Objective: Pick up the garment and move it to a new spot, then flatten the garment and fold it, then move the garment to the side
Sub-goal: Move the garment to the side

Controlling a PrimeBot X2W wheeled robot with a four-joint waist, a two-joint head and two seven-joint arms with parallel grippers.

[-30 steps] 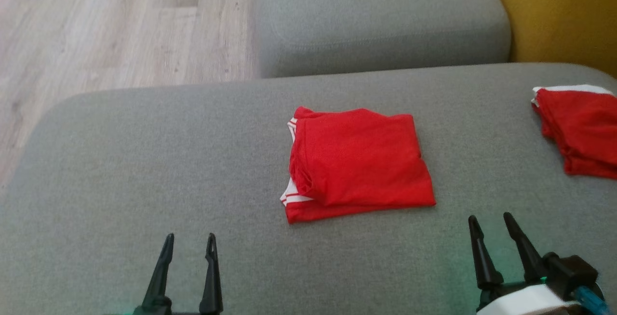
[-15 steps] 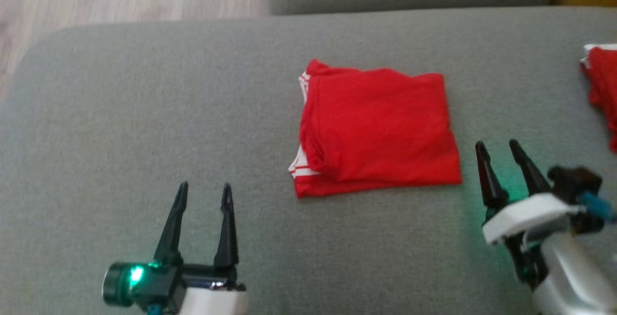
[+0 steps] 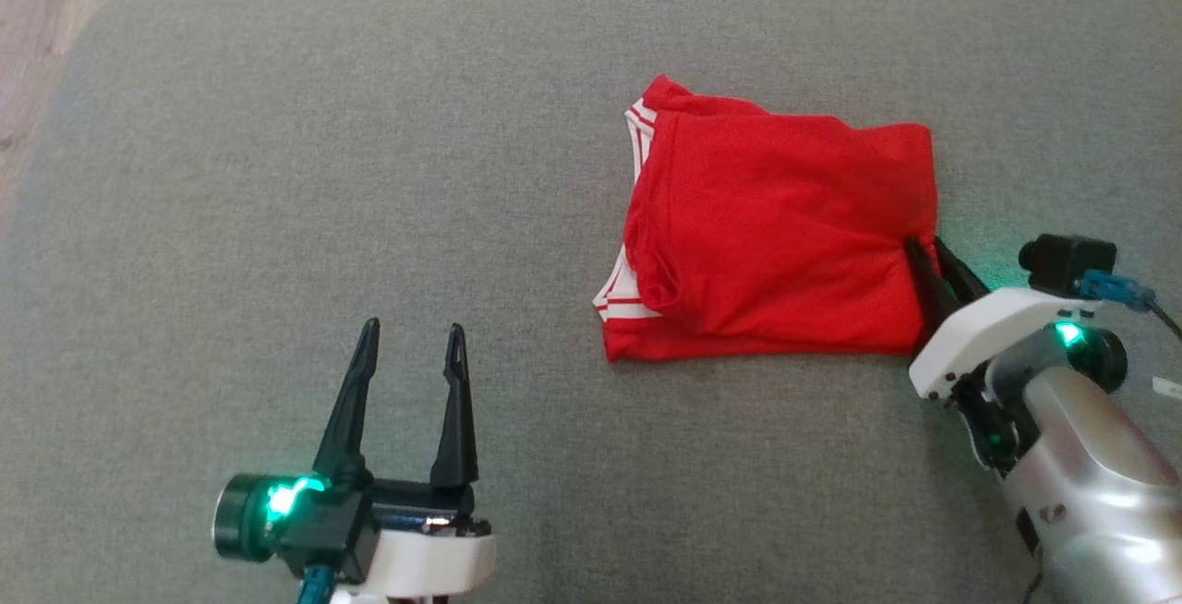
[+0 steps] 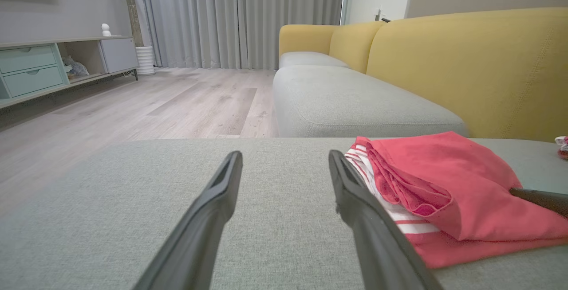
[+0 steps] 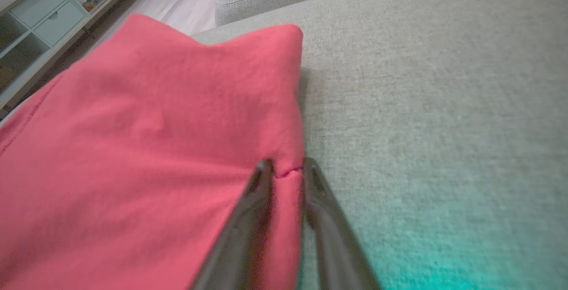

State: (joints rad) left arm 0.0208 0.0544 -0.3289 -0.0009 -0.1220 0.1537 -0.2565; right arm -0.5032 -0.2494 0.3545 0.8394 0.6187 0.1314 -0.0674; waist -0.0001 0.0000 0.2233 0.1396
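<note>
Garment [image 3: 785,244] work here looks to be at its last step: the bundle is already folded and is being taken by one edge to go to the side.

Nearest, the left gripper [image 3: 411,345] hangs over the bare grey seat cushion [image 3: 231,170] with its fingers spread wide. It holds nothing and sits well left of the cloth. Farther and to the right, the right gripper [image 3: 934,258] has its dark fingers drawn close on the garment's right edge, with a small tuck of red fabric nipped between them.

I cannot tell how many layers that nip takes in. If it is only the top ones, a high lift would probably open the fold. A low, slow slide along the cushion seems safer, perhaps with the left gripper steadying the left edge.

The garment lies right of the cushion's middle, a thin red piece folded into a rough square of several layers. Its near edge runs fairly straight. White-striped trim peeps out at the near left corner, and above it the left side bulges in a loose roll. The far left corner pokes out crookedly, with more white trim along it.
</note>
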